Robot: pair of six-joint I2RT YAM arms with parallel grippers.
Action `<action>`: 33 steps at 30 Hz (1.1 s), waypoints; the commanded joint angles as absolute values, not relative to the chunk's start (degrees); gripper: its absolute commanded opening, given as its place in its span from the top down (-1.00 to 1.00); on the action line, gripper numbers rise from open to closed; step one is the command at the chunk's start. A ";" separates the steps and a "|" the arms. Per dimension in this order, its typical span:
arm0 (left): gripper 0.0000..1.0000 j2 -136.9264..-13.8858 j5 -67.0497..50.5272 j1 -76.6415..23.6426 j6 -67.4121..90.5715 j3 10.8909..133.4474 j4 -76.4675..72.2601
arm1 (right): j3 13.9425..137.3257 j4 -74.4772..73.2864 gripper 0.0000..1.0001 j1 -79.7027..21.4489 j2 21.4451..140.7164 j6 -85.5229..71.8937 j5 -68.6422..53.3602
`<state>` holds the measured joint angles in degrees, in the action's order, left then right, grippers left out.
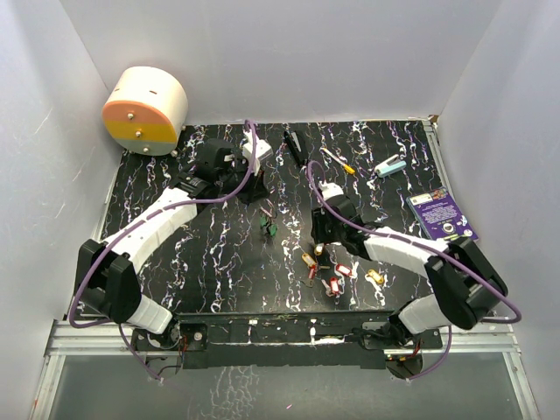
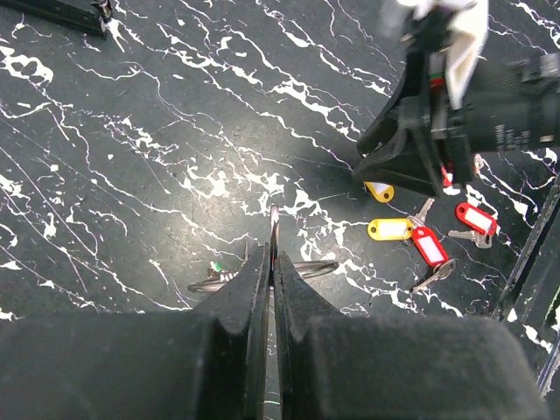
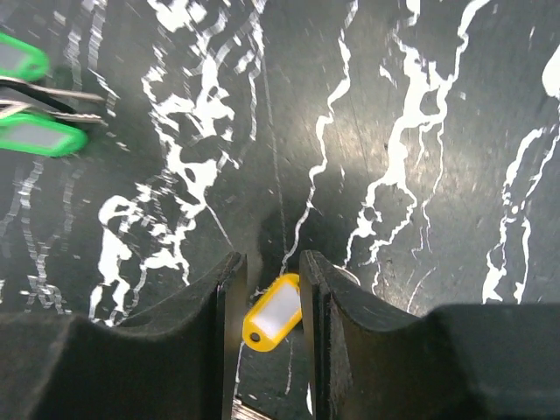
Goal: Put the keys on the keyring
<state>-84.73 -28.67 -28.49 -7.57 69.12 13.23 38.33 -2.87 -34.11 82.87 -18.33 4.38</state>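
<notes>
Nearest, the loose keys (image 1: 333,273) with red and yellow heads lie scattered right of centre on the bench (image 1: 201,262). Just beyond them the right end effector (image 3: 272,258) is partly closed, with 1 yellow-headed key (image 3: 273,313) on the bench below its 2 fingers. Left of it the keyring (image 2: 274,220), bearing green-headed keys (image 1: 267,226), stands on edge, pinched in the fully shut left end effector (image 2: 273,252). Farther right lie a screwdriver (image 1: 338,162) and a purple card (image 1: 440,215).

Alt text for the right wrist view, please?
The right gripper's jaws are partly open above a yellow plastic-headed key on the black, white-veined tabletop. Two green-headed keys show at upper left.
</notes>
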 commanded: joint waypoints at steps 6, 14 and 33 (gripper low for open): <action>1.00 -82.24 -31.10 -27.75 -6.70 68.38 11.01 | 32.09 7.16 0.32 -34.24 70.23 -21.80 7.47; 1.00 -82.55 -31.45 -27.77 -6.46 68.04 10.64 | 29.32 7.82 0.27 -34.25 74.19 -26.65 8.27; 1.00 -82.90 -32.15 -27.50 -6.19 67.81 10.28 | 24.96 15.55 0.23 -34.33 73.65 -23.12 11.27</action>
